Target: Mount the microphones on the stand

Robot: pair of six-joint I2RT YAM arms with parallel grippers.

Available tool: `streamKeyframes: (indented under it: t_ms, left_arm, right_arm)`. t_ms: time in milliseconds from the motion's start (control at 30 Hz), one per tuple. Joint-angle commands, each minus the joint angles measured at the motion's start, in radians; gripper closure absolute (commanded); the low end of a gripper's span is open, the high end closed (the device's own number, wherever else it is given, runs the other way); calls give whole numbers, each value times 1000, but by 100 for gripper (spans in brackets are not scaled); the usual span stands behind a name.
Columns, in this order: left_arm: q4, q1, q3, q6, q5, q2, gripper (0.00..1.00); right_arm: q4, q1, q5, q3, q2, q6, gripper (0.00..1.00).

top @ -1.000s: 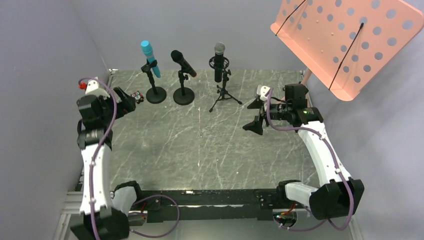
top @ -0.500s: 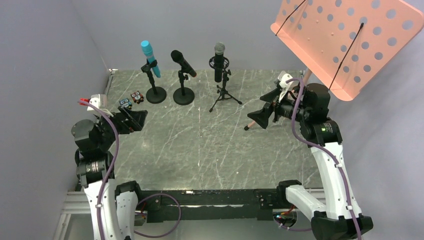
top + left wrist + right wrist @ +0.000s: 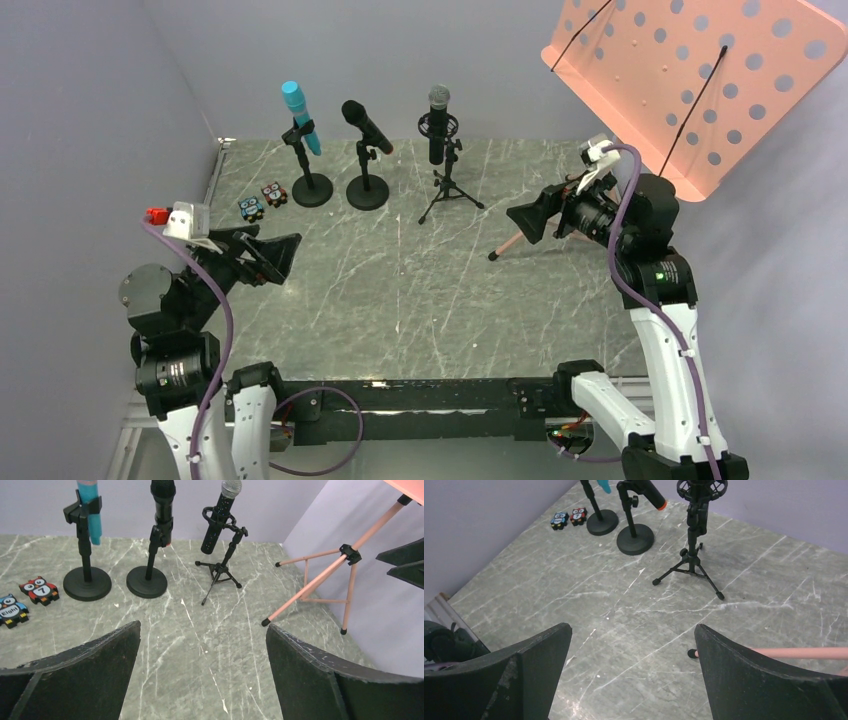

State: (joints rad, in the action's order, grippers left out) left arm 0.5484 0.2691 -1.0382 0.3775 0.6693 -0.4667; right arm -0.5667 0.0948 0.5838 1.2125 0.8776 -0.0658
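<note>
The left pincer (image 3: 270, 256) and the right pincer (image 3: 528, 217) hang spread and empty near the left and right edges of the veined grey stone bench (image 3: 400, 310). The microphones stand along its far edge, beyond both. The turquoise mic (image 3: 299, 115) slants in a round-base stand (image 3: 311, 188), nearest the left arm. The black orange-capped mic (image 3: 366, 126) slants likewise. The mesh-headed mic (image 3: 438, 122) stands upright in a tripod (image 3: 693, 540) ring mount, nearer the right arm. Nothing seems left to attach.

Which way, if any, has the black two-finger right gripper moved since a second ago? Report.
Yes. Against the black tripod stand, the right gripper went farther back and slightly right, toward the pink music stand.
</note>
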Motion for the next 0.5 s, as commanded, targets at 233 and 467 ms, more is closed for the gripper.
streamKeyframes:
  t_ms: [233, 467]
  left_arm:
    - [58, -38, -28, -64, -6, -4, 1]
    - [101, -72, -41, -119, -54, -1, 1]
  right_arm:
    - [51, -35, -30, 22, -22, -78, 0]
    - [73, -51, -11, 1, -26, -82, 0]
